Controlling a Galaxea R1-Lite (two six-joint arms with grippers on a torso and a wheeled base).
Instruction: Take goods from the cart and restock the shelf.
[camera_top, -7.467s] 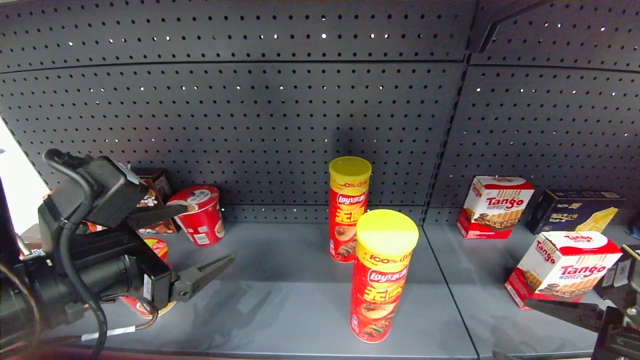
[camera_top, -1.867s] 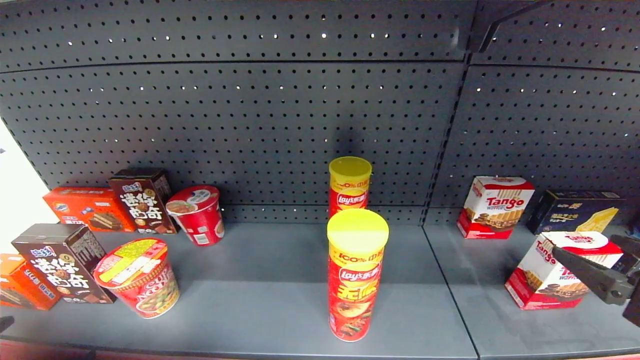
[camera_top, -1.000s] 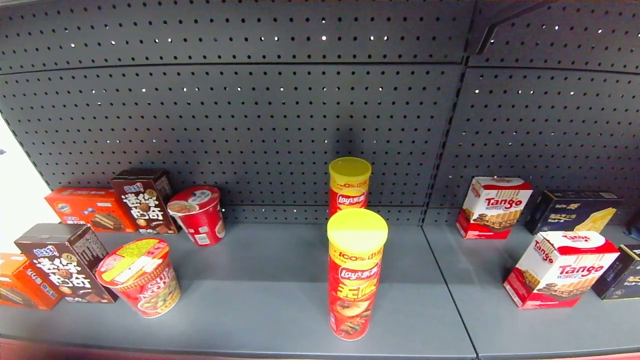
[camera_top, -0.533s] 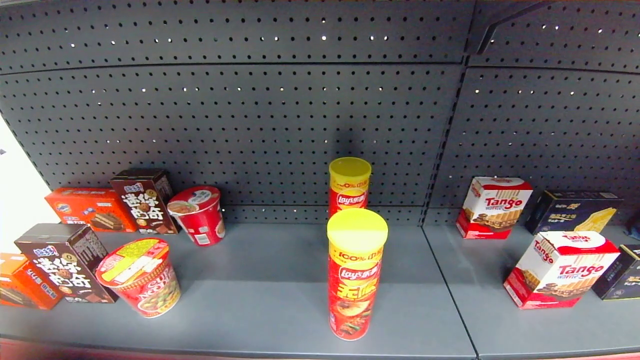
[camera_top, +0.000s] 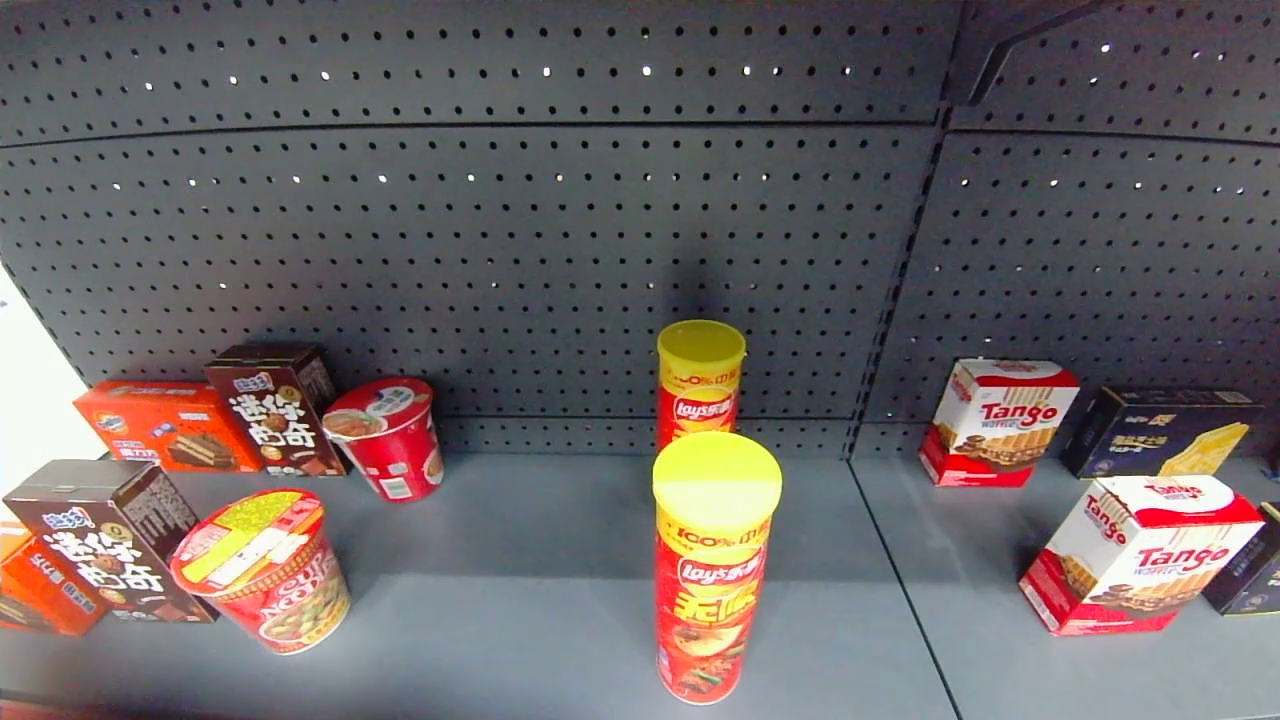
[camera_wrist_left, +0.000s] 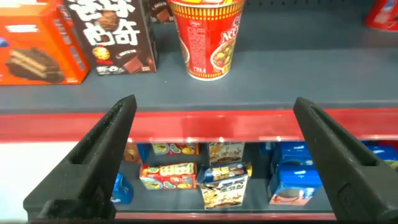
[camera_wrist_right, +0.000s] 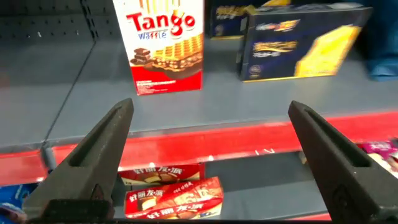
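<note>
Lettered logos stand on both chip cans (camera_top: 715, 570). Right of them, wafer boxes (camera_top: 1140, 555) bear red lettering; left, brown boxes (camera_top: 275, 410) bear white characters.

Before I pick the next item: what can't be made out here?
Rear chip can: lower half hidden by front chip can, head view.
Front orange box: left of front brown box, cut by head view's edge.
Lower-shelf packets: too small, left wrist view.
</note>
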